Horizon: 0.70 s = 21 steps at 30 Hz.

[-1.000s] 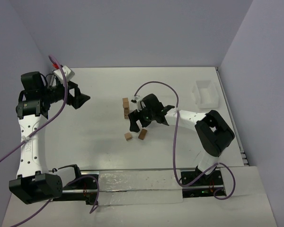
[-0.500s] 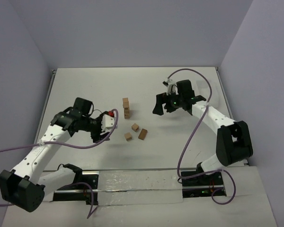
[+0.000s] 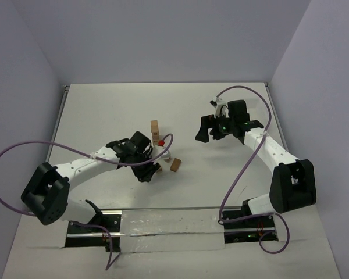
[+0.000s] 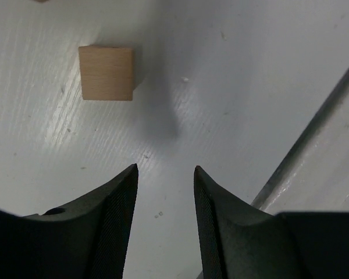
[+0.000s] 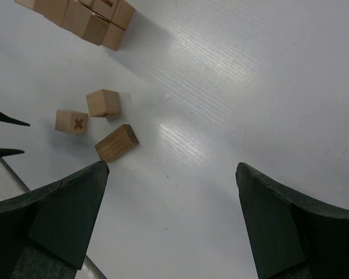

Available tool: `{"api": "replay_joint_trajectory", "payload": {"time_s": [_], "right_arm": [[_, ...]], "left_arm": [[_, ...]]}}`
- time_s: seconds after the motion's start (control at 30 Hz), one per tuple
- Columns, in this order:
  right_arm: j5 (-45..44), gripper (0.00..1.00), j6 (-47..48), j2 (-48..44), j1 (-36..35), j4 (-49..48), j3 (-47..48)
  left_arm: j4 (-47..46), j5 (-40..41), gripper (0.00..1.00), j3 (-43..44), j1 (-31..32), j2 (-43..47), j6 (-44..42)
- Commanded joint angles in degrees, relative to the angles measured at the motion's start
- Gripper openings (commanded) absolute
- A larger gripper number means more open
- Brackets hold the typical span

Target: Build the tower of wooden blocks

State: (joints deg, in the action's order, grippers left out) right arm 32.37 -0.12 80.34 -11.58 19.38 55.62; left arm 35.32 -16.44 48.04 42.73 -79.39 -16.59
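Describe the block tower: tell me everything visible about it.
The tower is a narrow column, more than one block wide and several high, of light-tan wooden cubes, at least one with a dark mark. It stands upright on the white table, roughly midway between the two arms. Apart from the table, nothing touches it. Three loose blocks lie close by on the side nearer the arm bases, apart from it.

- Your left arm (image 3: pixel 84 165) and right arm (image 3: pixel 270 150) wore white shells with black joints.
- Purple cables (image 3: pixel 239 88) trailed along both of your arms.
- Your fingers (image 4: pixel 113 221) were matte black, ribbed on the inner faces.
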Motion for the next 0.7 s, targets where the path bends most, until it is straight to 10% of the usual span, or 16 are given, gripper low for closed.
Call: {"api": "replay_joint_trajectory", "payload": {"time_s": [0.0,0.67], "right_arm": [[1.0,0.98,0.2,-1.8,0.7,-0.8,-0.8],[2.1,0.98,-2.3,-0.5,2.6,-3.2,-1.5]], "left_arm": [[-3.7,5.2,0.48,4.7,0.5,-3.6,9.5],[-8.3,9.2,0.30,9.4,0.6,-14.5,16.1]]}}
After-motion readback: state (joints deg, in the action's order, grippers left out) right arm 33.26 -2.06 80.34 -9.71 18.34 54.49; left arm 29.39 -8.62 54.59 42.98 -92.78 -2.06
